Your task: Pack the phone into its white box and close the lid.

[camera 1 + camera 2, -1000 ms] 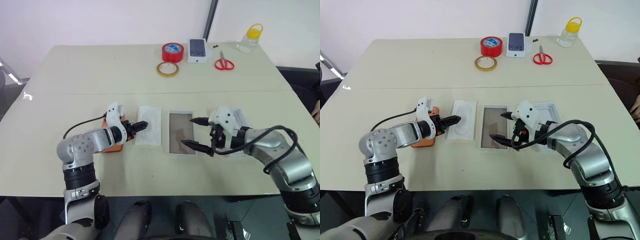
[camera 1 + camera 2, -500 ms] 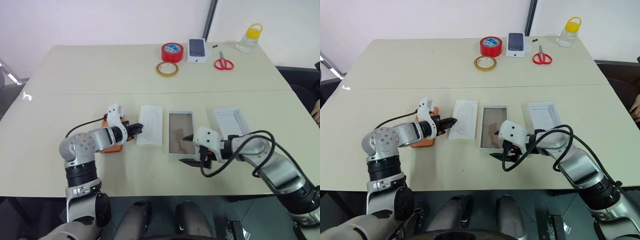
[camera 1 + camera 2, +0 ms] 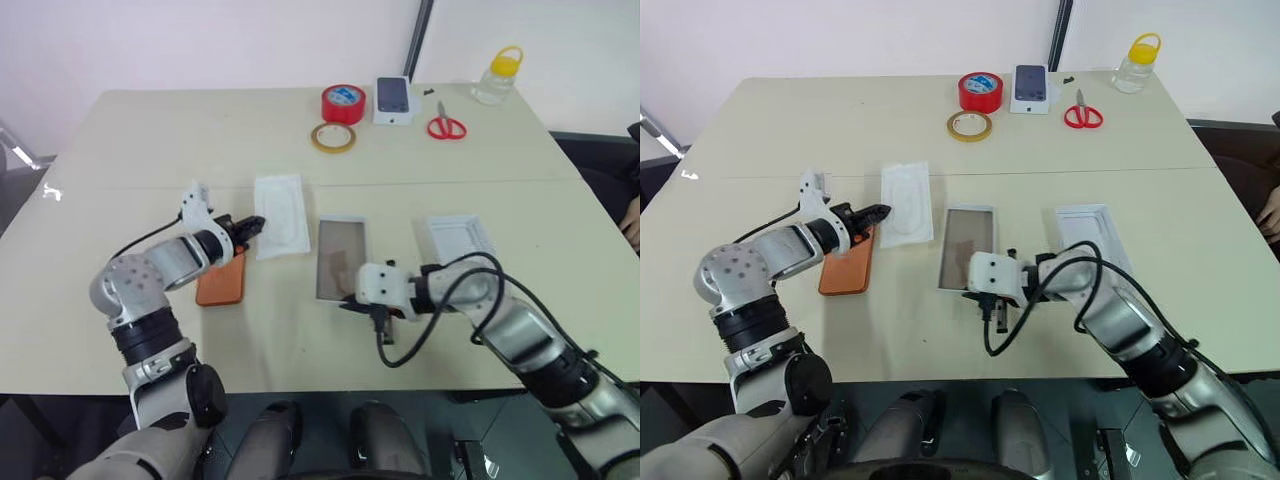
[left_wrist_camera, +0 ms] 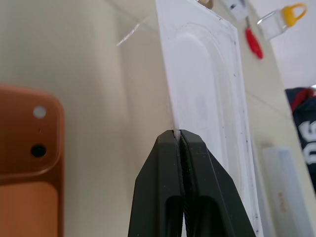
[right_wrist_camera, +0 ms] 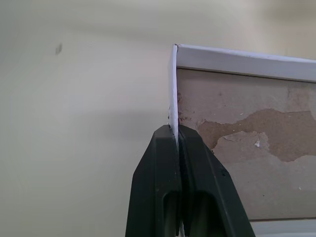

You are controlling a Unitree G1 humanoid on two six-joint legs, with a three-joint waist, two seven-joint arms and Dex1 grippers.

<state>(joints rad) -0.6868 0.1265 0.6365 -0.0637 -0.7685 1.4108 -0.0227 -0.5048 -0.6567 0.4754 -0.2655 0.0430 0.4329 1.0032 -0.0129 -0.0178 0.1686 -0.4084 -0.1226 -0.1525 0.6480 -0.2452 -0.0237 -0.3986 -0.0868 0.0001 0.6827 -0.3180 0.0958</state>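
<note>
A pale cream table seen from above holds the parts of a phone package spread across its near half. The phone lies flat, orange back up, toward the robot's left, with camera lenses visible in the left wrist view. Just beside it, farther from the robot, the left gripper is clenched on the left long edge of a flat white insert with a moulded oval recess; its black fingers are pressed together on the thin rim. Near the middle of the table lies the white box, a shallow tray with thin white walls whose floor shows brown, patchy torn card. The right gripper is clamped on the tray's near wall close to a corner, one finger inside and one outside the wall. To the robot's right of the tray, apart from it, rests the lid, plain white inside facing up. Along the far edge stand a red tape roll, a tan tape roll in front of it, a small white box picturing a dark phone, red-handled scissors and a clear bottle with a yellow cap and handle. No brand name or writing can be read on any item; the tape's blue label is too small to make out.
</note>
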